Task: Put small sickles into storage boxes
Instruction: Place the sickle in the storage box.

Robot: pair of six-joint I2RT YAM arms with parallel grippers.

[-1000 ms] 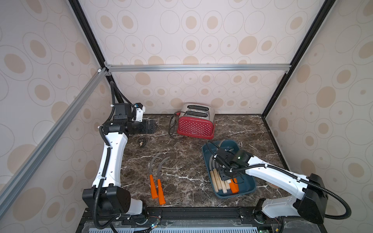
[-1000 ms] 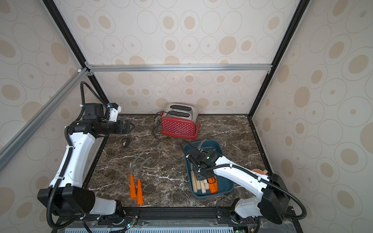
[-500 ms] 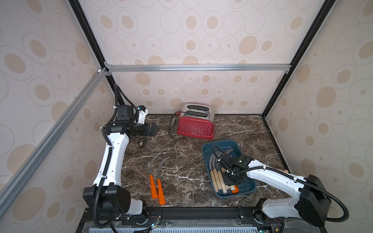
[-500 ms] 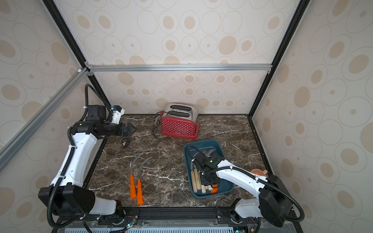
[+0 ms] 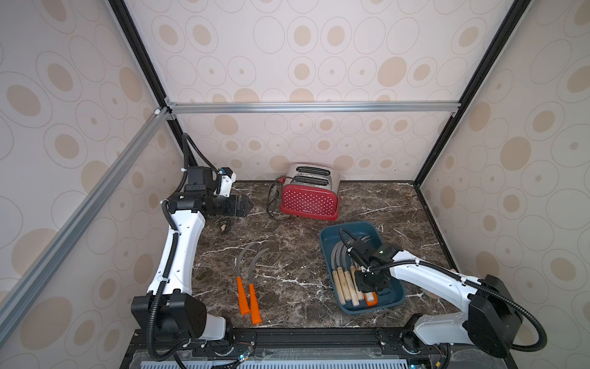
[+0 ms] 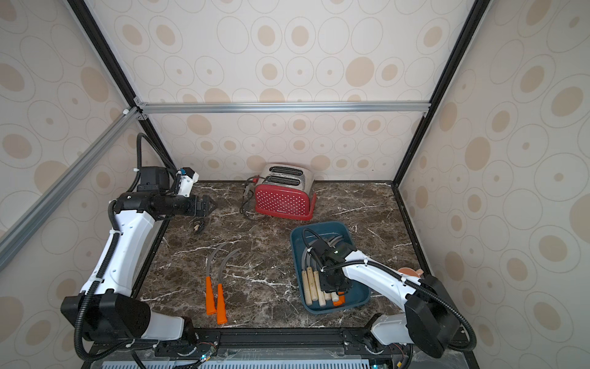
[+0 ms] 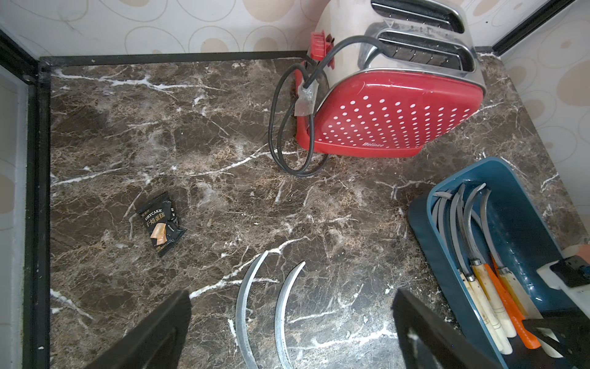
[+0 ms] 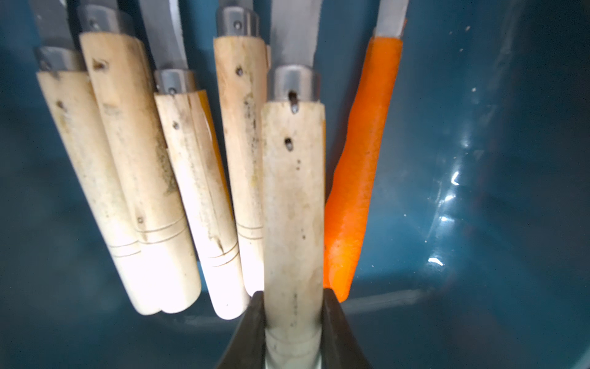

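Red toaster (image 5: 309,199) w/ black cord (image 7: 281,127); dark snack pkt (image 7: 161,223), perhaps cake.

Right jaws clamped; left jaws apart

Glossy teal plastic tray (image 8: 479,127), worn pale wood handles (image 8: 293,191), dull grey metal blades (image 8: 293,32).

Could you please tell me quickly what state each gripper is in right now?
Left gripper: open, holding nothing.
Right gripper: closed on a wooden-handled sickle.
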